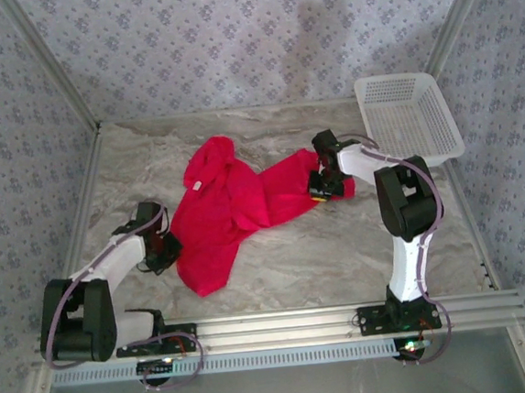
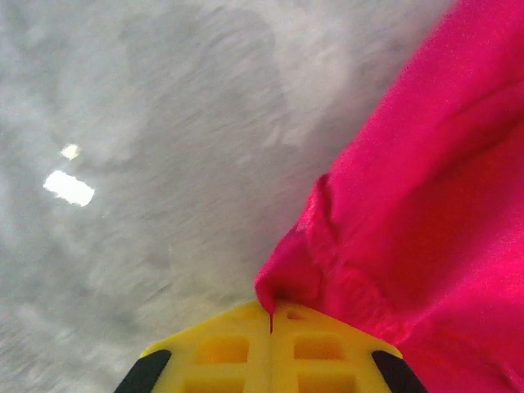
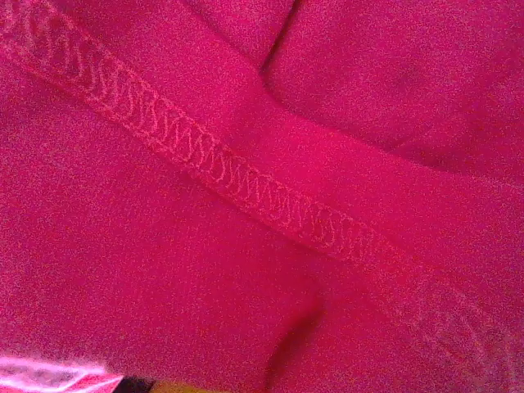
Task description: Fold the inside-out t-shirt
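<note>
The inside-out t-shirt (image 1: 231,208) lies crumpled mid-table, bright red, with a small white tag (image 1: 194,186) near its upper left. My left gripper (image 1: 168,252) sits at the shirt's left edge. In the left wrist view its yellow fingers (image 2: 221,348) meet, with a pinch of the t-shirt (image 2: 426,205) caught in my left gripper (image 2: 272,309). My right gripper (image 1: 320,187) is at the shirt's right end. In the right wrist view the t-shirt (image 3: 246,205) covers the jaws, its stitched seam (image 3: 221,168) runs diagonally, and a pucker runs down to where they close.
A white mesh basket (image 1: 395,79) stands at the back right corner of the marble-patterned table (image 1: 340,245). Metal frame rails border the table, with patterned walls behind. Bare tabletop lies in front of the shirt.
</note>
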`<move>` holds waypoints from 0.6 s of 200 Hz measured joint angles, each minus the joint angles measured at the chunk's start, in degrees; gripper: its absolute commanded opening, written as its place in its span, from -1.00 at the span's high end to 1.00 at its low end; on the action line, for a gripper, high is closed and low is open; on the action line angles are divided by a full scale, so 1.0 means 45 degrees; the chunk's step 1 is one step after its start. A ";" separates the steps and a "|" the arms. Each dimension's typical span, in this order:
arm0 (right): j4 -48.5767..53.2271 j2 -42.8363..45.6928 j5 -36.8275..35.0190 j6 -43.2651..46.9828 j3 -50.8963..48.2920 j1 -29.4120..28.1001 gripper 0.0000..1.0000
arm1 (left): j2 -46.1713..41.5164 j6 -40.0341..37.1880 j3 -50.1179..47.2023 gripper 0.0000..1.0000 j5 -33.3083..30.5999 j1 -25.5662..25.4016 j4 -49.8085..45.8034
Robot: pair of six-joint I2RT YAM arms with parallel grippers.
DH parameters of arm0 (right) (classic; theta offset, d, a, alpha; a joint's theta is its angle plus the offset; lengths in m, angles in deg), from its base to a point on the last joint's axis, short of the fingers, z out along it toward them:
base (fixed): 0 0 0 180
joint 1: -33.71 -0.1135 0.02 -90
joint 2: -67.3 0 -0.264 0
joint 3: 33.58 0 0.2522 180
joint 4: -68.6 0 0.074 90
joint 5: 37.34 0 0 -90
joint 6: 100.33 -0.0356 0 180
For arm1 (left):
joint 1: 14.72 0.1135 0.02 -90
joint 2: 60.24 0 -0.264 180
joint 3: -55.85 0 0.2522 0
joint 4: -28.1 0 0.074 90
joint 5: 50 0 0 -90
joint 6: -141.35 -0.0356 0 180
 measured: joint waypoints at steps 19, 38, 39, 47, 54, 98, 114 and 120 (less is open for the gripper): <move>0.0408 0.0000 -0.0136 0.0029 0.0262 -0.0029 1.00 | 0.0092 -0.0034 0.0364 1.00 0.0185 0.0000 0.0325; 0.1069 0.0257 -0.0316 0.0199 0.0738 -0.0063 1.00 | 0.0068 -0.0136 0.1035 1.00 0.0253 0.0107 0.0243; 0.1127 0.0311 -0.0316 0.0209 0.0787 -0.0063 1.00 | 0.0063 -0.0160 0.1103 1.00 0.0253 0.0131 0.0223; 0.1486 0.0578 -0.0364 0.0296 0.1044 -0.0073 1.00 | -0.0010 -0.0238 0.1467 1.00 0.0277 0.0233 0.0146; 0.1894 0.0894 -0.0374 0.0364 0.1384 -0.0073 1.00 | -0.0097 -0.0321 0.1807 1.00 0.0287 0.0350 0.0015; 0.4012 0.2730 -0.0510 0.0811 0.4940 0.0029 1.00 | -0.0991 -0.0957 0.4940 1.00 0.0364 0.1486 -0.1433; 0.4566 0.3172 -0.0510 0.0947 0.6159 0.0185 1.00 | -0.1292 -0.1253 0.6251 1.00 0.0345 0.1812 -0.1972; 0.4799 0.3279 -0.0510 0.0976 0.6586 0.0262 1.00 | -0.1375 -0.1345 0.6713 1.00 0.0321 0.1919 -0.2118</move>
